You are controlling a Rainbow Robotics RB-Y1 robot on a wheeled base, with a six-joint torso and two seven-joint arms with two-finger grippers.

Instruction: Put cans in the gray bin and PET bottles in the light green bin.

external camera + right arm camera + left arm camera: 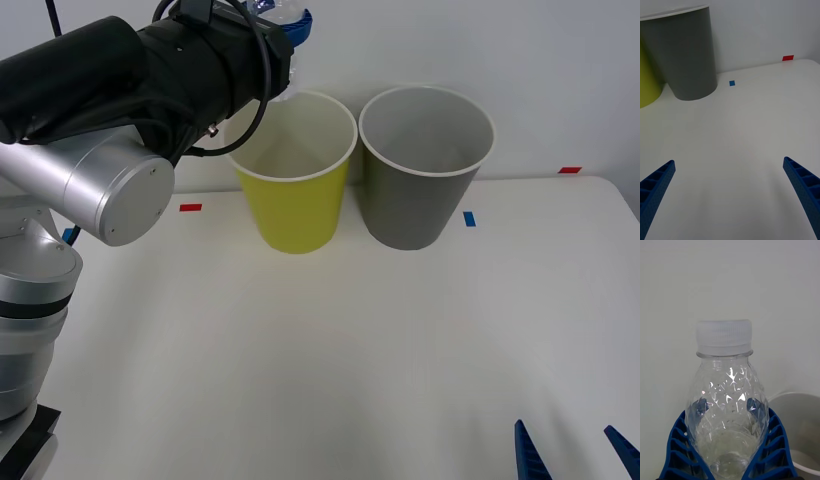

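Your left gripper is clamped on the PET bottle: both blue ribbed fingers wrap the clear, diamond-patterned body, and the pale ribbed cap points away from the wrist. In the front view you see that gripper raised at the far edge of the table, with the bottle held above the far-left part of the light green bin's rim. The light green bin stands upright on the white table, its white rim and whitish inside facing up. Just beside it on your right stands the gray bin, also upright, the two rims nearly touching. Your right gripper waits low over the near right part of the table, its fingers spread wide with nothing between them, well apart from both bins. Small tape marks lie on the table: a red one left of the green bin, a blue one right of the gray bin, and another red one near the far right edge.
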